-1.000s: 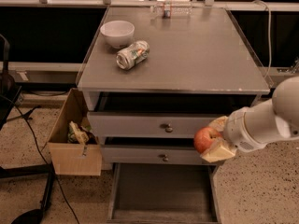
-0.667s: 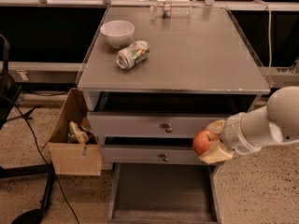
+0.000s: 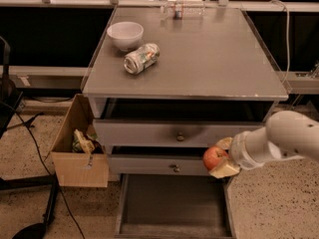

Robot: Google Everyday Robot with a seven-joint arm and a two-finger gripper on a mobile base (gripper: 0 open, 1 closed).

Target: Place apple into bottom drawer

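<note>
The apple [image 3: 214, 158], small and red-orange, is held in my gripper [image 3: 219, 158], whose pale fingers [image 3: 225, 169] close on it from above and below. The white arm comes in from the right. The apple hangs in front of the right end of the middle drawer front, just above the right rear corner of the bottom drawer [image 3: 172, 203]. That drawer is pulled out, a wide shallow tray with a dark floor and low grey walls, and nothing shows in it.
The two upper drawers with round knobs [image 3: 180, 137] sit slightly out. On the cabinet top [image 3: 209, 59] stand a white bowl [image 3: 125, 35] and a crushed can [image 3: 142, 58]. A brown cardboard box [image 3: 79, 143] with trash stands at the left. Cables lie on the floor.
My gripper with the apple has shifted slightly left and a little lower, staying in front of the middle drawer's right end.
</note>
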